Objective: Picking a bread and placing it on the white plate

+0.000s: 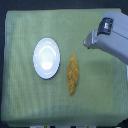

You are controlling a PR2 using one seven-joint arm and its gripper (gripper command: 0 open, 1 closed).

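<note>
The bread [73, 74] lies flat on a green cloth [25, 100], its long axis running nearly straight up and down in the exterior view, a little tilted. It is golden-brown, narrow at both ends, with a ridged surface. Nothing touches it.

Just beside it, toward the exterior view's left, sits the plate [46, 58]. The plate is oval, white and glossy, with a bright patch of reflected light near its middle. A thin strip of cloth shows between its rim and the bread, so the two are close but apart. The plate holds nothing.

The arm [112, 42] comes in from the exterior view's upper right, a bulky grey-white body with a dark panel on top. Its gripper [86, 42] points toward the middle of the cloth and ends above and to the right of the bread's upper tip, apart from it. The picture is too blurred to show the fingers, so I cannot tell whether they are spread or closed. It holds nothing that can be seen.

The cloth is a pale olive green with a fine woven grid and covers almost the whole view. Faint creases run across it. Its edges curve inward at the corners, and beyond them is darkness. Along the bottom edge, below the cloth, a few small pale and dark shapes show, too blurred to identify.
</note>
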